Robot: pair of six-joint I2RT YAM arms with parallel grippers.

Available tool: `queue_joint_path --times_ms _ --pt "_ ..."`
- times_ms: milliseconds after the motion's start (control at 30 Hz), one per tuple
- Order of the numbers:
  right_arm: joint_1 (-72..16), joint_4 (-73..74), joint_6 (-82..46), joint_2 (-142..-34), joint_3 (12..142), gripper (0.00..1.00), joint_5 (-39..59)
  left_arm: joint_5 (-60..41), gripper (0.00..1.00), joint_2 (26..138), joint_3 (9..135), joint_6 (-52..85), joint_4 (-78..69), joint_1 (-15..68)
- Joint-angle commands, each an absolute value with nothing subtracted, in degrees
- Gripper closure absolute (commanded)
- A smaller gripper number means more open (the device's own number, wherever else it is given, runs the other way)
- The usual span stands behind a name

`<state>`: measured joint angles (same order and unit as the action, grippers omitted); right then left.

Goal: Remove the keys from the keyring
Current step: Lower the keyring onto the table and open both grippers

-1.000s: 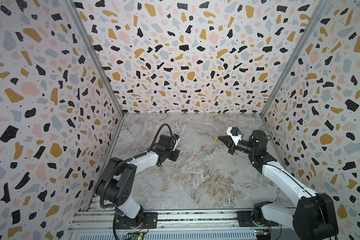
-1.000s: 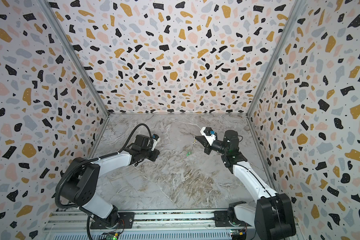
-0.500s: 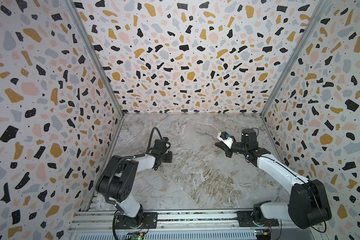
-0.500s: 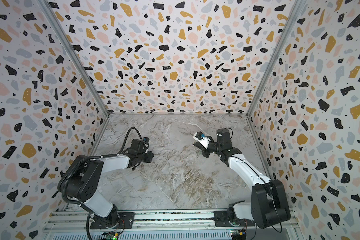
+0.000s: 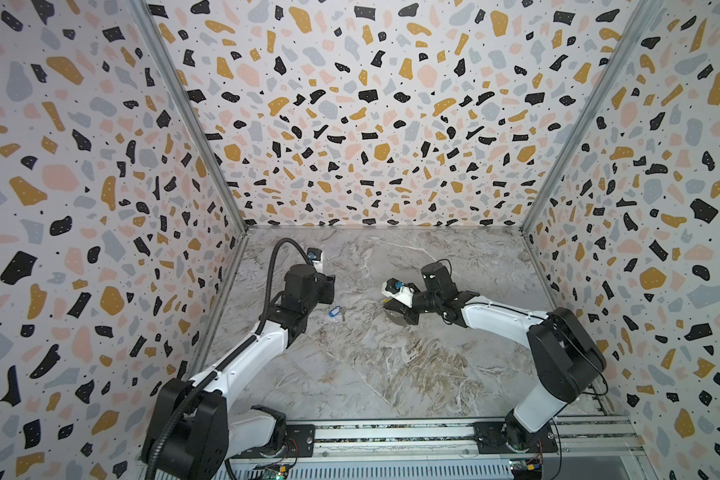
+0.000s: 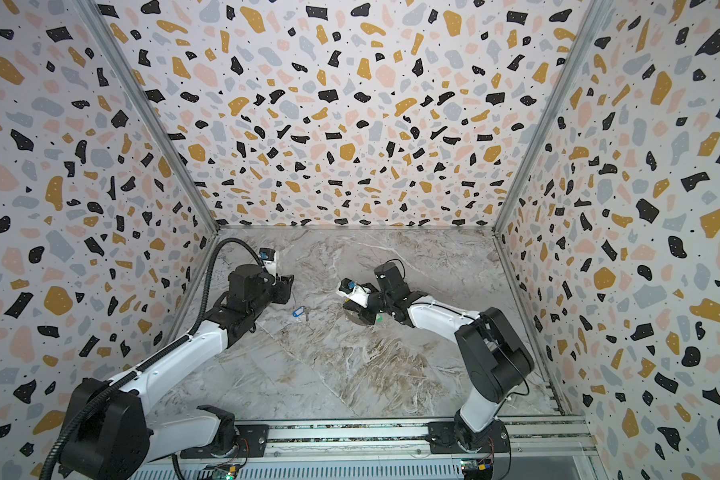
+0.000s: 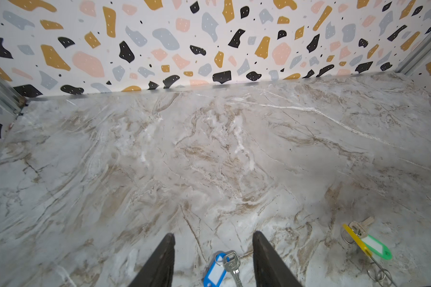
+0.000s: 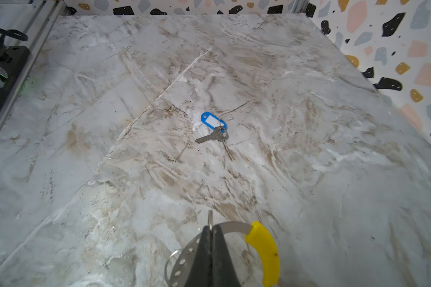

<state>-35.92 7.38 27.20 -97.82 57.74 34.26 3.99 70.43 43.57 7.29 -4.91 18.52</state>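
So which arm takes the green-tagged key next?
Likely left: left gripper is open and empty; right gripper is shut on the yellow-sleeved silver metal keyring, beside the green-tagged silvery key.

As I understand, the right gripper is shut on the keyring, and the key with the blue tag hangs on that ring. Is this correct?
Not quite. The right gripper is shut on the keyring, but the key with the blue tag does not hang on that ring. It lies on the table, apart from the ring. The right wrist view shows this.
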Motion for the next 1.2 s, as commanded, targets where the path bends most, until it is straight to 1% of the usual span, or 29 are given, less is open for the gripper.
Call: queue_joint_path --times_ms 0,167,233,300,367,433,467,500,633,700,767,900,1000,1067,1167 --pt "-37.9 7.1 24.9 -100.4 62.2 0.96 32.1 3.9 0.48 69.9 45.2 4.9 -3.0 18.3" --pt "-40.6 6.3 22.9 -105.7 65.8 0.95 33.1 3.4 0.49 69.6 44.9 4.7 -2.2 18.3" --pt "-41.5 6.0 22.7 -107.2 66.8 0.91 34.2 3.0 0.49 69.5 44.9 4.4 -2.1 18.3" --pt "-41.8 7.3 21.3 -107.9 67.2 0.86 34.8 1.9 0.49 69.8 45.4 3.5 -2.0 18.3" --pt "-41.7 8.6 19.3 -108.0 67.5 0.75 34.6 1.2 0.49 70.2 46.0 2.6 -1.4 18.3" --pt "-41.0 9.0 18.4 -107.1 67.5 0.69 34.8 0.1 0.49 70.5 46.4 1.3 -1.1 18.3" --pt "-40.6 9.9 17.2 -106.3 67.1 0.62 34.6 -0.3 0.49 70.6 46.5 0.8 -1.2 18.3" --pt "-40.0 11.1 16.4 -105.3 66.4 0.58 34.8 -0.8 0.49 70.8 46.7 0.6 -1.3 18.3" --pt "-36.2 15.7 11.7 -99.6 62.0 0.5 34.8 -4.9 0.49 72.2 47.5 -0.8 -2.6 18.6" --pt "-32.7 17.3 8.0 -96.5 59.6 0.46 34.8 -6.7 0.49 73.9 48.4 -2.2 -2.4 19.5" --pt "-29.6 15.9 7.2 -94.5 58.2 0.43 34.4 -7.4 0.5 75.8 49.3 -3.6 -1.6 21.4" --pt "-26.0 6.6 11.5 -96.7 61.8 0.43 32.0 -5.5 0.5 79.0 49.9 -6.4 0.9 27.0" --pt "-25.4 -1.3 14.8 -102.2 67.6 0.47 30.6 -2.1 0.5 80.9 49.6 -8.8 3.1 32.2" --pt "-25.4 -5.8 14.3 -106.7 71.6 0.5 30.3 -1.5 0.51 82.1 49.2 -7.4 3.9 34.1" --pt "-25.4 -7.6 12.6 -110.9 74.1 0.52 30.3 -2.0 0.51 82.0 46.7 -5.3 2.7 36.7"
